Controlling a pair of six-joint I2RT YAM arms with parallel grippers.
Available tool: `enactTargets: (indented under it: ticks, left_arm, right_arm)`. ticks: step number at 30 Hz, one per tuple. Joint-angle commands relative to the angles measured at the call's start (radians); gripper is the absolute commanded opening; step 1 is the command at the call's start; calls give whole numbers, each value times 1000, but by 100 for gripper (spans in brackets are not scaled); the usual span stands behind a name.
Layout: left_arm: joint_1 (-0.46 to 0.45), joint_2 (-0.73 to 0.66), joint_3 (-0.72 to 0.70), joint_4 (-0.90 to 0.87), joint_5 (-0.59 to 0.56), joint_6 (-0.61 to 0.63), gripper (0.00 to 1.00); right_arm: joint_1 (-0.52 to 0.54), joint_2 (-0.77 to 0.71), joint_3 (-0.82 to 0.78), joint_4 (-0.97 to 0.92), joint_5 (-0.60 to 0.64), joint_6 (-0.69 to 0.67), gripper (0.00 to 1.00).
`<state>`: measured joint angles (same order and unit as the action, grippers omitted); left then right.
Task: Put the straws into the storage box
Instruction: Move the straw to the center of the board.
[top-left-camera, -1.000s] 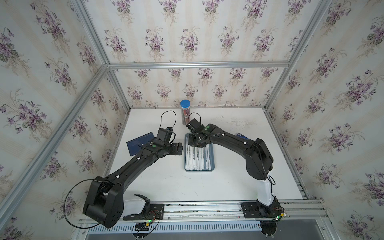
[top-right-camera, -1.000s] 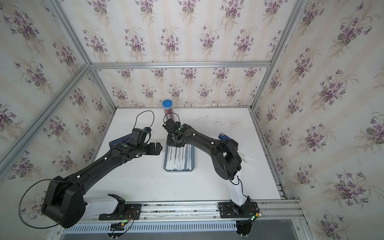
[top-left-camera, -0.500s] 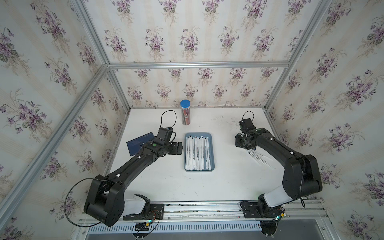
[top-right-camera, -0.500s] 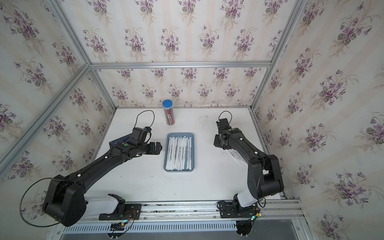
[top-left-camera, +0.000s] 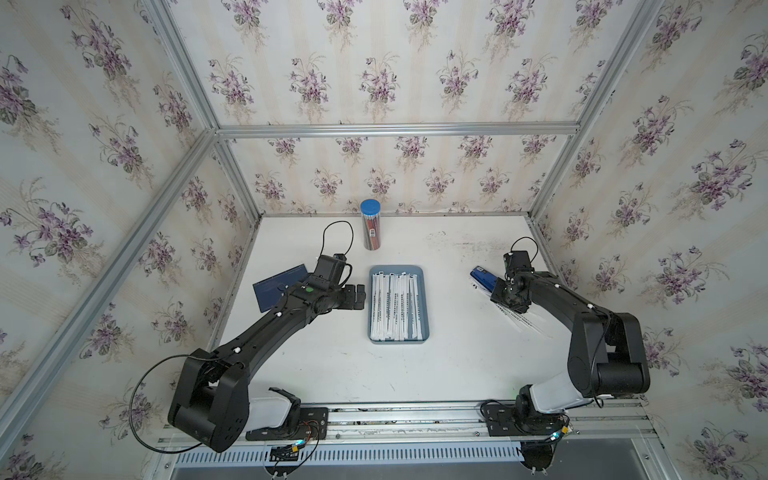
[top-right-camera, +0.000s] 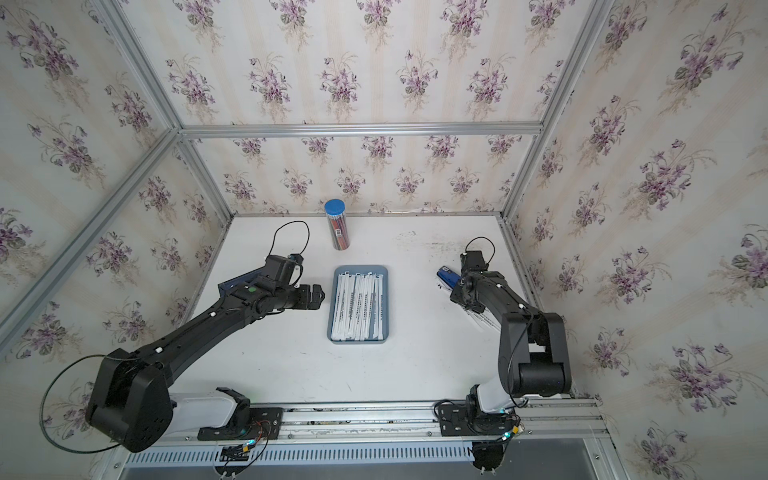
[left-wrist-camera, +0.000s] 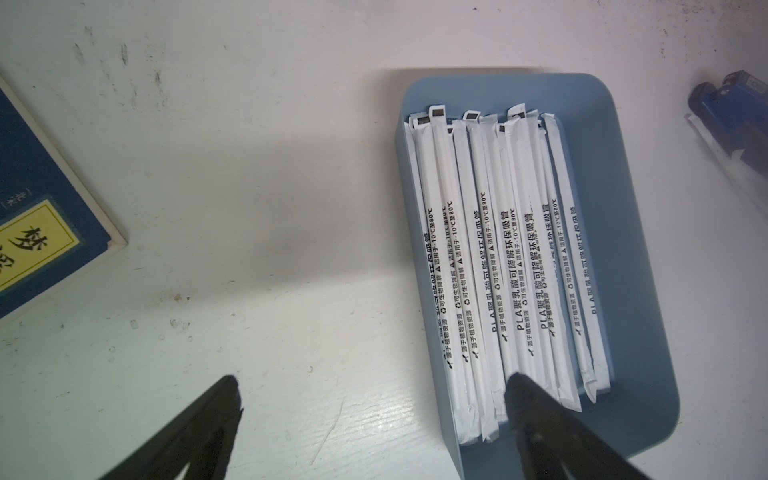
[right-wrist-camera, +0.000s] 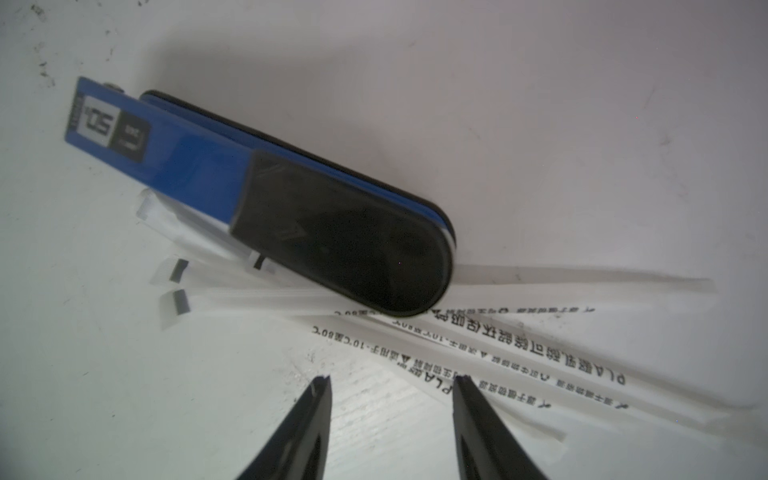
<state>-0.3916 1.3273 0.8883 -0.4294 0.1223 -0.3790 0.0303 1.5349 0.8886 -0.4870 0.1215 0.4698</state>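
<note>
The blue-grey storage box (top-left-camera: 425, 307) lies mid-table with several white wrapped straws (top-left-camera: 395, 305) side by side in it; the left wrist view shows the box wall (left-wrist-camera: 648, 332) and those straws (left-wrist-camera: 511, 257) close up. More loose straws (top-left-camera: 521, 322) fan out on the table at the right, partly under a blue and black stapler (right-wrist-camera: 291, 199). My right gripper (right-wrist-camera: 392, 380) hovers open over these loose straws (right-wrist-camera: 519, 345), nothing between its fingers. My left gripper (left-wrist-camera: 372, 384) stands wide open and empty by the box's left side.
A clear blue-capped tube of red pencils (top-left-camera: 370, 226) stands near the back wall. A dark blue book (top-left-camera: 276, 286) lies at the left beside my left arm. The stapler (top-left-camera: 482, 276) lies just behind my right gripper (top-left-camera: 510, 303). Walls close in the table on three sides.
My right arm has swung from the box's far end to the right side, over the loose straws, and its jaws have widened. The left arm has not moved.
</note>
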Motion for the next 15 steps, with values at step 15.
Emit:
enactTargets:
  ticks: [15]
  left_arm:
    - [0,-4,-14,21,4,2,100]
  right_arm:
    - [-43,63,-98,190,-60,82,50]
